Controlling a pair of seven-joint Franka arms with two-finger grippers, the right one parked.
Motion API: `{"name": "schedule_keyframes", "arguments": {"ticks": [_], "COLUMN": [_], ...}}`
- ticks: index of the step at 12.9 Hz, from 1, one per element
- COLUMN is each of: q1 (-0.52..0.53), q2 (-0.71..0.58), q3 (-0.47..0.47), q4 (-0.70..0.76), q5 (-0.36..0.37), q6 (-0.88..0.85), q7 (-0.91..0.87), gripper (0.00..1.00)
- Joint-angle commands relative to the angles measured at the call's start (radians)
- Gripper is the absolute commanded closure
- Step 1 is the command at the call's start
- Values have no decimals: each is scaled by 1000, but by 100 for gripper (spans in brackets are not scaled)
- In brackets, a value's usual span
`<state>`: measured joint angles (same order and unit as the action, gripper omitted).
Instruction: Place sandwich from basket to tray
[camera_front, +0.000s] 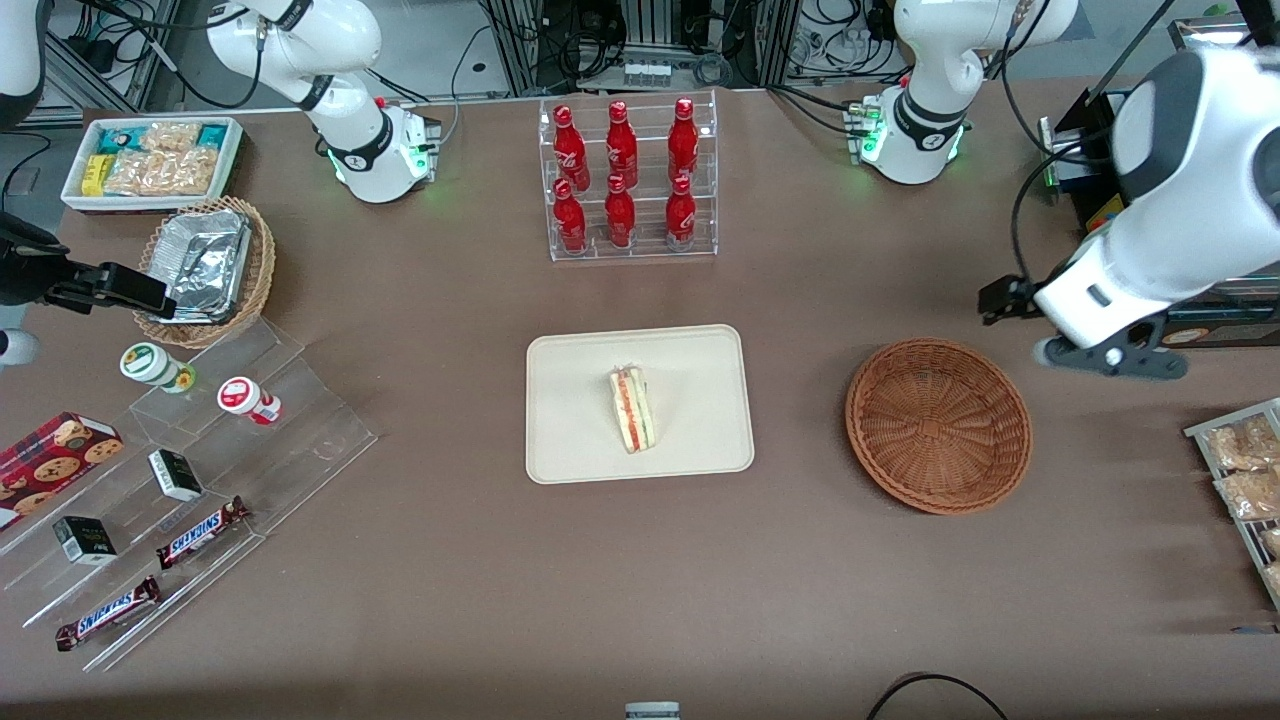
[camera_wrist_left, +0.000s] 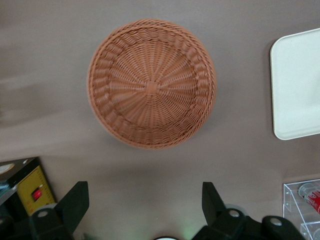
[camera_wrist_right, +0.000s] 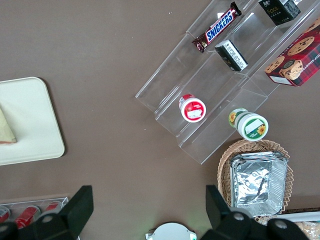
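Observation:
The sandwich (camera_front: 633, 410), a pale bread wedge with red and green filling at its edge, lies on the cream tray (camera_front: 570, 440) in the middle of the table. The round reddish-brown wicker basket (camera_front: 938, 425) sits beside the tray toward the working arm's end, with nothing in it. My gripper (camera_front: 1003, 298) hangs high above the table, a little farther from the front camera than the basket. In the left wrist view the gripper (camera_wrist_left: 145, 187) is open and holds nothing, and the basket (camera_wrist_left: 151, 83) and a corner of the tray (camera_wrist_left: 297, 85) show below it.
A clear rack of red bottles (camera_front: 627, 180) stands farther back than the tray. Toward the parked arm's end are a stepped acrylic shelf of snacks (camera_front: 200, 470), a tan basket of foil containers (camera_front: 205, 265) and a white bin (camera_front: 150, 160). Snack packets (camera_front: 1245, 470) lie at the working arm's end.

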<state>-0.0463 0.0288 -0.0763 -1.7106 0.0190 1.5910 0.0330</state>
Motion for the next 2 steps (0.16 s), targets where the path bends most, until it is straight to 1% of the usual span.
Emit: {"name": "schedule_keyframes", "arguments": {"ticks": [1, 2], "q1": [29, 36], "q2": [-84, -93], "q3": [-10, -10], "q4": [-27, -14], "q5": [-7, -8], "q6": [-45, -54], "q7": [19, 18], "gripper": [0, 0]}}
